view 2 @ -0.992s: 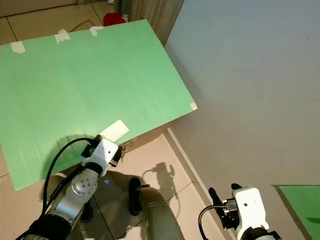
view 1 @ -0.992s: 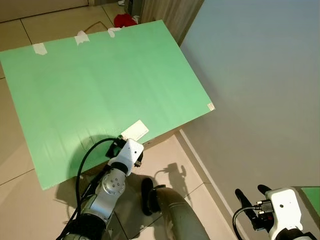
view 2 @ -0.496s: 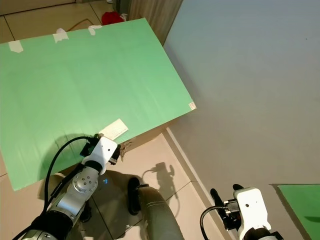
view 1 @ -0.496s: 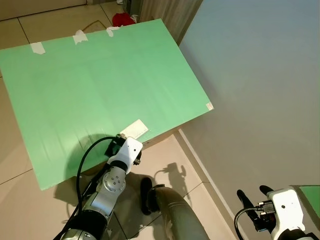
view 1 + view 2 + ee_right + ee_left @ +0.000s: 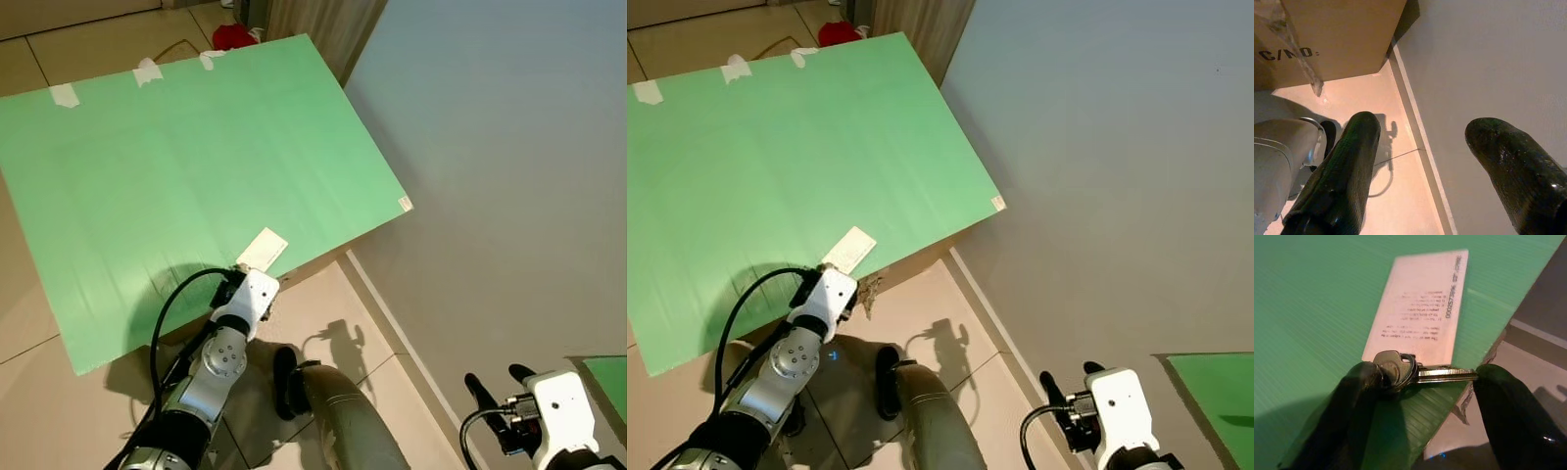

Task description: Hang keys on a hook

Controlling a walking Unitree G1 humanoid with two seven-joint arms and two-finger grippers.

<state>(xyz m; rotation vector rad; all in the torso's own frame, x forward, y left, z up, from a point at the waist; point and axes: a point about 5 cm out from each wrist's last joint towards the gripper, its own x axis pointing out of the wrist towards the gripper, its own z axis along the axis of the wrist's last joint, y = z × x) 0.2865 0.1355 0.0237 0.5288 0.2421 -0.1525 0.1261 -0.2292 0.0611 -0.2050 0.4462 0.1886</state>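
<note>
Since one second ago the whole scene has slid a little up and left, so the camera has turned; the white paper label has also turned a little counterclockwise on the green sheet.

In the left eye view, the left gripper [image 5: 238, 286] rests at the near edge of the large green corrugated plastic sheet [image 5: 186, 166], beside the white paper label [image 5: 263, 249]. The right gripper [image 5: 495, 397] hangs low near the grey wall [image 5: 509, 166].

In the left wrist view, the fingers [image 5: 1354, 396] pinch the silver metal key [image 5: 1418, 371] over the label's edge.

In the right wrist view, the fingers [image 5: 1342, 171] are spread apart above the beige floor tiles [image 5: 1376, 142], near the brown cardboard box [image 5: 1342, 34].
</note>
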